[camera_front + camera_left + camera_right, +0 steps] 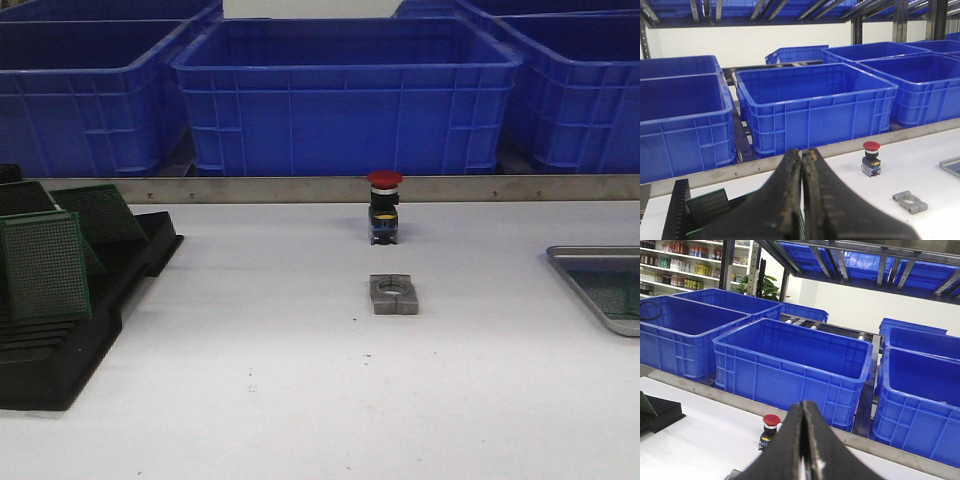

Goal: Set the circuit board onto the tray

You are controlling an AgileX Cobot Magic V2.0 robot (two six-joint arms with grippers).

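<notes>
Several green circuit boards stand in a black slotted rack [60, 350] at the left; the nearest circuit board [45, 265] leans at the front, and another circuit board [100, 215] sits behind it. The silver tray [590, 252] lies at the right edge, with a greenish gridded patch [612, 293] on its floor. No gripper shows in the front view. My left gripper [801, 152] is shut and empty, above the rack boards [710, 205]. The tray corner also shows in the left wrist view [952, 165]. My right gripper [805, 404] is shut and empty.
A red-capped push button [384, 208] stands mid-table, with a grey metal clamp block [394, 294] in front of it. Blue plastic crates [345, 95] line the back behind a metal rail [300, 189]. The rack's end also shows in the right wrist view [662, 412].
</notes>
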